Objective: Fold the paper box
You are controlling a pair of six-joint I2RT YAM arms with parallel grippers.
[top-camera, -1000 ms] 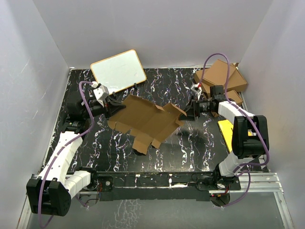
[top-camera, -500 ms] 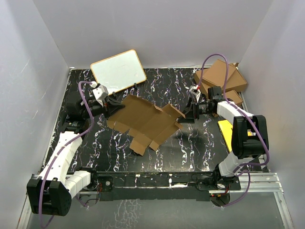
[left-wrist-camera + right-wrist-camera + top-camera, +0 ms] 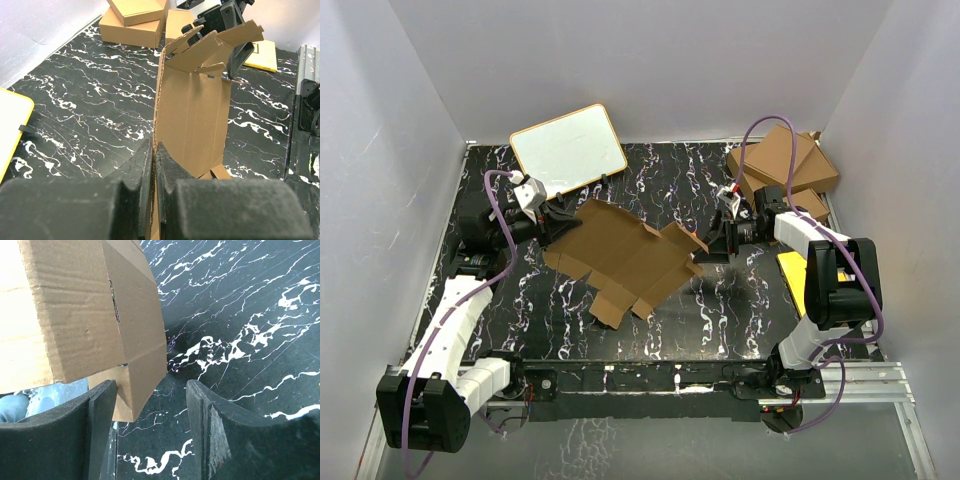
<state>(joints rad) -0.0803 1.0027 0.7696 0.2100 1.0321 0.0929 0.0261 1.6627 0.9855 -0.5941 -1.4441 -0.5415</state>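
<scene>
Top external view: the paper box (image 3: 628, 258) lies near the middle of the black marbled worktop (image 3: 720, 310), a little to the left. It is an opened brown cardboard blank with tabbed flaps, not formed into a container. Its left edge is lifted, and its right flaps stand up from the surface.

The left end effector (image 3: 563, 222) is at the far left corner of the blank. In the left wrist view its two dark pads are clenched together on the cardboard edge, so it is grasping the paper box.

The right end effector (image 3: 718, 243) is at the right end of the blank. In the right wrist view its jaws stand apart and one flap hangs into the gap. The flap is close to one finger (image 3: 102, 410), and I cannot tell if it touches it. The other finger is clearly apart from the flap, so this end effector is released.

At the far right corner there is a pile of closed brown cartons (image 3: 785, 160); what is inside them is hidden. A yellow sheet (image 3: 793, 278) lies at the right side, nearer than the cartons. A white board (image 3: 568, 148) with a pale wooden rim sits at the far left.
</scene>
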